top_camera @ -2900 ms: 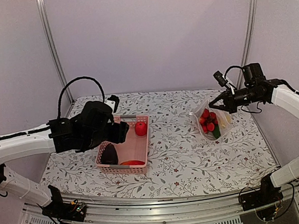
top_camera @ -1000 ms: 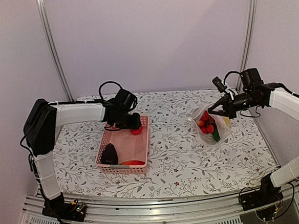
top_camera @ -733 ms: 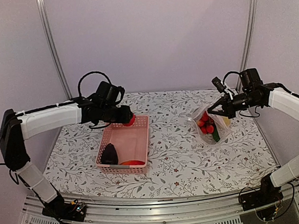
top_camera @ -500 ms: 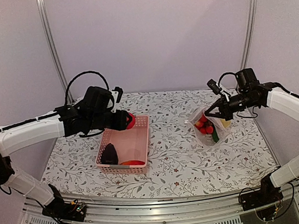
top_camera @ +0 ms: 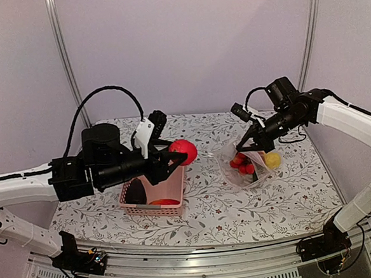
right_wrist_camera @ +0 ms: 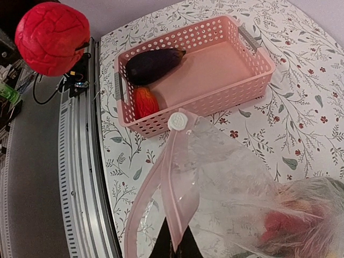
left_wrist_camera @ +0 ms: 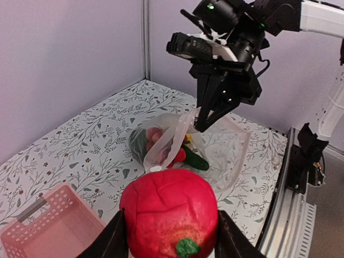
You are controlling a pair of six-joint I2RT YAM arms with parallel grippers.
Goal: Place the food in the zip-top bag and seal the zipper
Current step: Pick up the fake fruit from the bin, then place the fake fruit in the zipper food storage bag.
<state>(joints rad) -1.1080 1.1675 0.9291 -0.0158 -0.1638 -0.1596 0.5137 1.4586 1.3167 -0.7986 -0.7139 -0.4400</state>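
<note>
The left tool (top_camera: 176,153), clamped on a tomato (left_wrist_camera: 169,212), holds it aloft, well apart from the bag (left_wrist_camera: 226,148) below the right tool (top_camera: 254,143), which pinches its rim; next it should carry the tomato into that mouth.

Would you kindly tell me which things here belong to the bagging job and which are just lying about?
Job: red tomato in the left hand; zip-top bag, its mouth pinched by the right hand; food inside it; eggplant and orange-red piece, not yet bagged.
Lying about: pink basket; floral table cover.
</note>
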